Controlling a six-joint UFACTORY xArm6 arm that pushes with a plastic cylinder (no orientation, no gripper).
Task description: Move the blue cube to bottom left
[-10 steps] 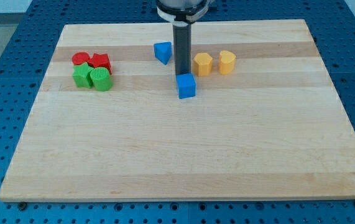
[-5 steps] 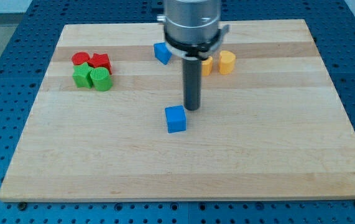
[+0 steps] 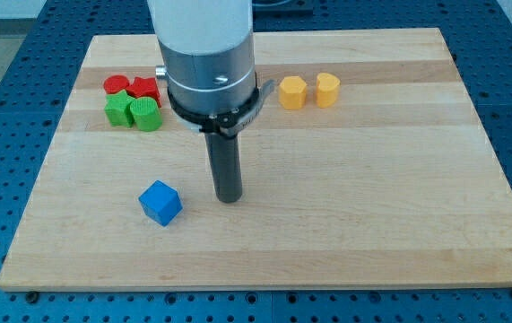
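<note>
In the camera view, the blue cube (image 3: 160, 202) sits lower left of centre on the wooden board (image 3: 372, 224), turned corner-on. My tip (image 3: 229, 198) stands just right of it, apart; there are no jaws, so nothing is held. It looks light, rigid, perhaps slippery: push its right-hand face squarely.
</note>
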